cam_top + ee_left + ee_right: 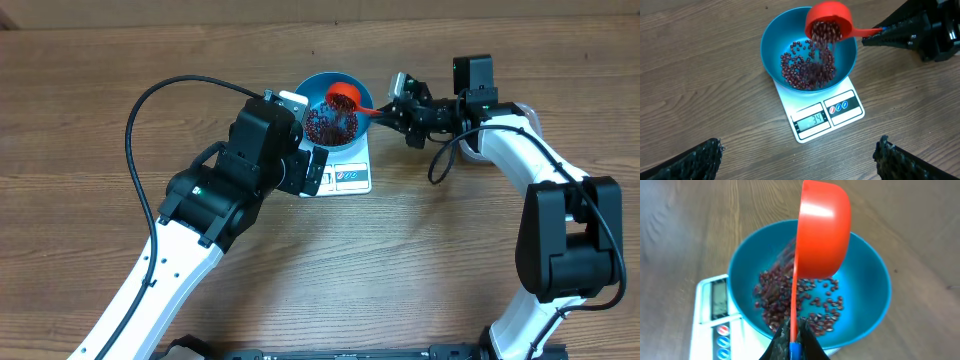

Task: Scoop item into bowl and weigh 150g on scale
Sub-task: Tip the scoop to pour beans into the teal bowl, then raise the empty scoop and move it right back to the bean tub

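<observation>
Red plastic scoop is being gripped by its handle in the right fingers, which are being pressed fully together on it. The scoop is being tipped mouth-down above the blue bowl, inside the rim on the side nearest the right arm. Beans are being poured from it in a thin stream onto the loose heap in the bowl's bottom. The bowl is being carried squarely by the white scale on the wooden table. A reading of 34 is being shown on the display, so the target is judged far from reached.

The handle's long axis is being pointed away from the bowl toward the right arm, roughly level. The coming move is therefore judged to turn on rolling about that axis, to empty the scoop or right it. The left fingers are being held spread as wide as they go, with nothing between them, on the display side of the scale. More scoops are judged necessary, and the bean supply is not being shown in any view.
</observation>
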`<state>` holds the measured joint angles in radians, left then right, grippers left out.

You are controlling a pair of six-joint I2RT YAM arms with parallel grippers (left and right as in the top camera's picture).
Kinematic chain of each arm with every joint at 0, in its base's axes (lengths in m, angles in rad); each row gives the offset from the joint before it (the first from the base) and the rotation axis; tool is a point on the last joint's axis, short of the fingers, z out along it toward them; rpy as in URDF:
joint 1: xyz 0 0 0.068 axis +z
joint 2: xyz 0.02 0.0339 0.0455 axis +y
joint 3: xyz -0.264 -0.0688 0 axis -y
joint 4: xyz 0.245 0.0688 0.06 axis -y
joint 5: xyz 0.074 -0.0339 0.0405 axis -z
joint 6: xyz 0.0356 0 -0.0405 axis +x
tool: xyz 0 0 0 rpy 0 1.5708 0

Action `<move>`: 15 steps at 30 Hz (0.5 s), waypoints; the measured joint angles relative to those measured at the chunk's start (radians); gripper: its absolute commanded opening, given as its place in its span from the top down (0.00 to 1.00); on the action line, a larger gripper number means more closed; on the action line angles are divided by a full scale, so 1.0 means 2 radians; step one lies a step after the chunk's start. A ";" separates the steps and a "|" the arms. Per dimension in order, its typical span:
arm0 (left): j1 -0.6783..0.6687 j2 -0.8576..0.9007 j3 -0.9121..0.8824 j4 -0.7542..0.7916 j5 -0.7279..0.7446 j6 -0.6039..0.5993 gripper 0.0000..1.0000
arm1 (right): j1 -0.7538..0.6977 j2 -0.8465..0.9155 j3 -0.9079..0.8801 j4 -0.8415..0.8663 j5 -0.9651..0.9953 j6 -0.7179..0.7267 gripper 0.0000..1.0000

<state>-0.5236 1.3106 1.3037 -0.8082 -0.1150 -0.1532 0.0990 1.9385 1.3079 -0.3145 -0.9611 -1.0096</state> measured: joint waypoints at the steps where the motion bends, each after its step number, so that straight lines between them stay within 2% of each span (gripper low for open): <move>1: 0.000 0.000 0.000 0.000 0.000 0.000 0.00 | 0.000 0.000 0.000 0.002 0.005 -0.011 0.96; 8: 0.000 0.000 0.000 0.000 0.000 0.000 0.00 | 0.000 0.000 0.000 0.013 0.048 -0.050 0.96; 15: 0.000 0.000 0.000 0.000 0.000 0.000 0.01 | 0.000 0.000 0.000 0.048 0.067 -0.059 0.96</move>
<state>-0.5236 1.3106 1.3037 -0.8082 -0.1150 -0.1532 0.0990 1.9388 1.3079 -0.2184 -0.8265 -1.1267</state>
